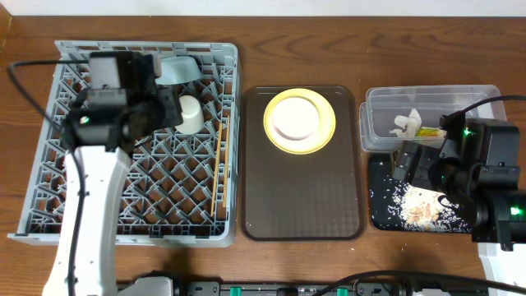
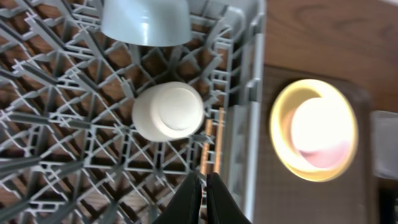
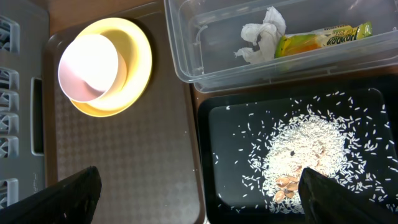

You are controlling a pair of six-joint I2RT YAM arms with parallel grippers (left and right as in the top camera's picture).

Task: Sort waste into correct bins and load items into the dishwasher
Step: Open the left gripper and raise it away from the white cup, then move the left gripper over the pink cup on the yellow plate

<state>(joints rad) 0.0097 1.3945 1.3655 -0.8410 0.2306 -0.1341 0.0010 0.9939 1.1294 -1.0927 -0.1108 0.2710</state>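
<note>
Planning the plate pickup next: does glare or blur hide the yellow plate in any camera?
Overhead: yellow plate evenly lit, rim clear, centre pale. Left wrist: plate blown out and soft, its edge glowing; the cream cup is sharper. Right wrist: plate centre washed out, rim readable; rice crumbs in the black tray crisp.

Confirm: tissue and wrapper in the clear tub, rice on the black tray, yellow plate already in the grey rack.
Not the plate: the overhead view shows the yellow plate on the brown tray, not in the grey rack. The rest holds.
</note>
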